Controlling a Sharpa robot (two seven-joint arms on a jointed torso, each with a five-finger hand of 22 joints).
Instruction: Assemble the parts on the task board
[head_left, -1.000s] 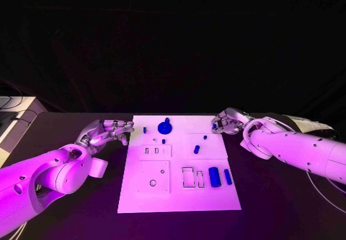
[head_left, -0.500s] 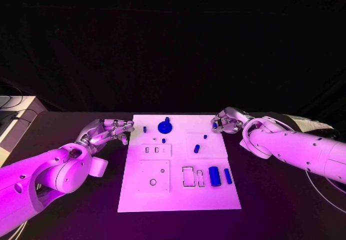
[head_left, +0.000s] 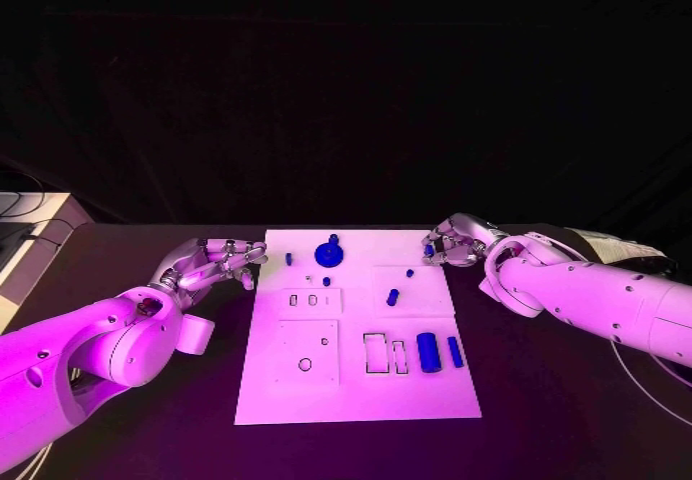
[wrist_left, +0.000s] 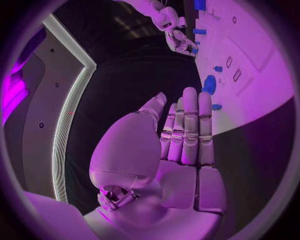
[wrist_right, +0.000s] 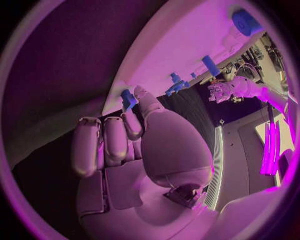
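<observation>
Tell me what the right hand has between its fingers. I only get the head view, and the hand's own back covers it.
Observer: In the right wrist view, the right hand pinches a small blue part between its thumb and a fingertip, close to the edge of the white board.
Operator: Check the left hand's palm as well.
Observer: In the left wrist view, the left hand has its fingers stretched out straight side by side, and nothing lies in its palm.
</observation>
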